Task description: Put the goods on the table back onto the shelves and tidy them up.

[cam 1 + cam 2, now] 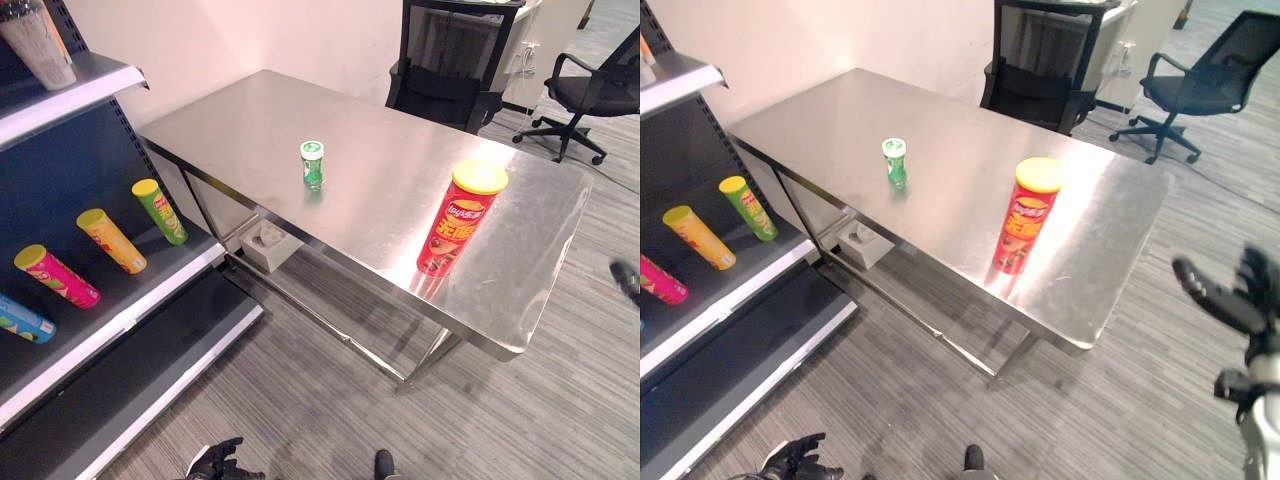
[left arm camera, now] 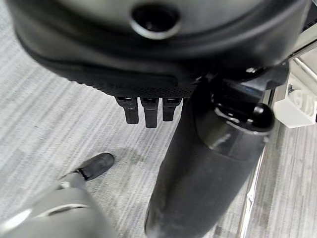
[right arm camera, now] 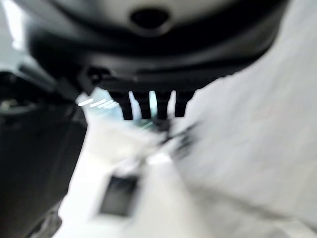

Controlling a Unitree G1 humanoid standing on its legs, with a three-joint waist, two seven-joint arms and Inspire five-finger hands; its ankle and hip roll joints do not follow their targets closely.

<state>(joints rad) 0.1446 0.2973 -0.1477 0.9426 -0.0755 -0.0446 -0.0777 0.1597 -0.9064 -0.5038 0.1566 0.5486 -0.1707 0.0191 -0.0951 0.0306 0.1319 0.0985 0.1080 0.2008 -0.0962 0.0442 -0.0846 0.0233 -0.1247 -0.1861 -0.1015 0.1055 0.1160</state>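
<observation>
Steel table (image 1: 300,120): two goods are carried, both upright and well apart.
- Red crisp tube (image 1: 452,228), yellow lid; stood toward the table's 4 o'clock corner, near the front edge.
- Small green bottle (image 1: 312,164), white cap; stood near the table's middle, at 10 o'clock from the tube.

Shelf unit (image 1: 120,300), at 9 o'clock of the table: four tubes are stood upright in a row, namely a green tube (image 1: 160,211), an orange tube (image 1: 111,240), a pink tube (image 1: 56,276) and a blue tube (image 1: 22,320).

Left hand (image 1: 215,462): hung low at 6 o'clock, over the floor; fingers are loosely spread and nothing is held.

Right hand (image 1: 1230,297): raised at 3 o'clock, clear of the table; fingers are spread and nothing is held.

Step judged: approach, no item yet grasped. Next move, as judged: the right hand is to be brought to the red tube, closed round its body, and the tube carried to the shelf.
</observation>
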